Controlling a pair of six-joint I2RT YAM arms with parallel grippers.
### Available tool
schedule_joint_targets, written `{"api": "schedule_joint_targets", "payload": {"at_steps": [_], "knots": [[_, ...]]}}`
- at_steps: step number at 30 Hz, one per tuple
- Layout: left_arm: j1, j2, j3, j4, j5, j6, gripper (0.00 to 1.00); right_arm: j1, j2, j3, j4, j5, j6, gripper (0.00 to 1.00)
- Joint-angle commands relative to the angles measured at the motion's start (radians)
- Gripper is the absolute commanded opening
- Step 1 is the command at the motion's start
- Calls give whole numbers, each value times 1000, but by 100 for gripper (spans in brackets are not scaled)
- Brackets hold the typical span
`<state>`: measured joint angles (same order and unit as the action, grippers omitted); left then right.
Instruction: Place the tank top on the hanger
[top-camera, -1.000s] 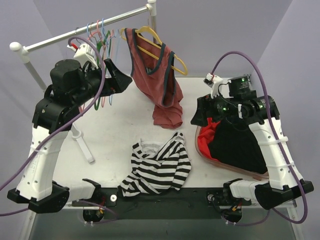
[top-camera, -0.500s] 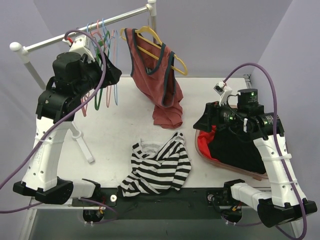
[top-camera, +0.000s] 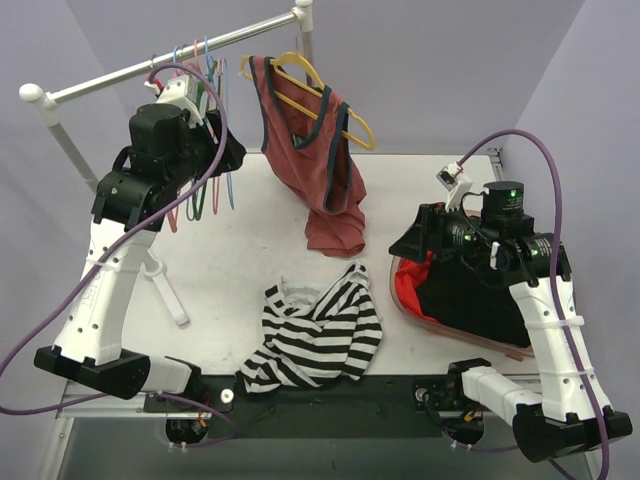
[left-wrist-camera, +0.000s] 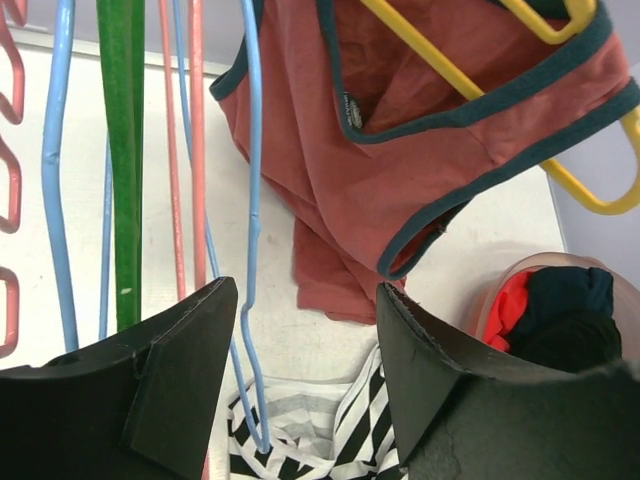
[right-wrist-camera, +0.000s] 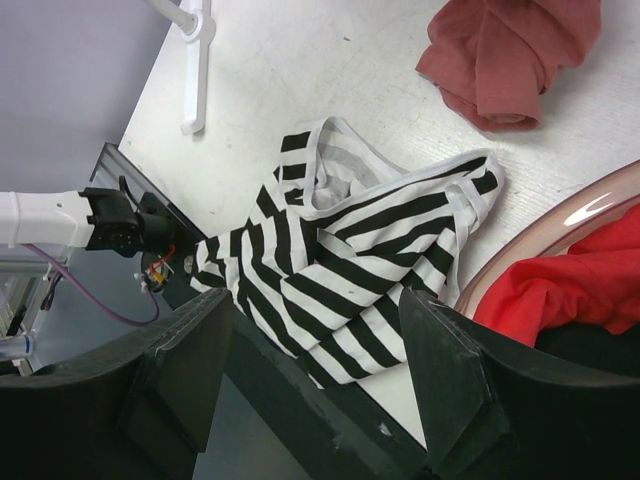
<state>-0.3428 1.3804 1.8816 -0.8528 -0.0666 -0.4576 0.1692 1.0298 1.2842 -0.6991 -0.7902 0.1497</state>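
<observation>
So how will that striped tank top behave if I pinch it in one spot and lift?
Probably floppy: the striped tank top lies crumpled in soft folds on the table, so it should sag from one pinch. It looks thin, likely light. Its loose straps may trail and snag.

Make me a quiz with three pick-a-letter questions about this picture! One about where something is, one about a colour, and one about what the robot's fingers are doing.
1. Where is the striped tank top?
A) hanging on the rail
B) crumpled on the table
C) inside the tub

2. What colour is the hanger holding the rust-red top?
A) green
B) pink
C) yellow

3. How are the left fingers?
A) open, with the light-blue hanger wire between them
B) shut on the striped top
C) shut on nothing

Answers:
1 B: it lies in a heap near the table's front edge.
2 C: the yellow hanger pokes out of the red top.
3 A: the blue wire runs between the spread fingers.
</observation>
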Motion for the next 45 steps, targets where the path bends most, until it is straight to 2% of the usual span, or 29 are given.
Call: {"api": "schedule_joint_targets", "payload": {"at_steps": [1, 13, 14, 16, 18, 20, 21, 36, 41, 45], "knots": [[5, 2, -21, 60, -53, 30, 67, -16, -22, -8, 30, -43, 28, 68], [5, -1, -133, 144, -73, 37, 47, -36, -28, -20, 42, -60, 54, 67], [5, 0, -139, 155, -75, 39, 42, -37, -31, -22, 41, -60, 54, 67], [4, 2, -147, 164, -81, 45, 39, -40, -34, -26, 43, -63, 57, 67], [2, 0, -147, 172, -82, 54, 28, -46, -39, -29, 43, -66, 59, 67], [-1, -4, -138, 178, -79, 66, 14, -46, -43, -31, 43, -66, 60, 67], [-2, -7, -121, 178, -79, 71, 0, -50, -45, -31, 43, -67, 62, 67], [-16, 2, 80, 107, -27, 134, 0, -85, -56, -34, 47, -80, 82, 67], [-22, -33, 48, 75, 14, 139, 0, -91, -59, -34, 46, -84, 77, 67], [-24, -86, -34, 63, 47, 139, 0, -92, -65, -34, 41, -98, 60, 67]]}}
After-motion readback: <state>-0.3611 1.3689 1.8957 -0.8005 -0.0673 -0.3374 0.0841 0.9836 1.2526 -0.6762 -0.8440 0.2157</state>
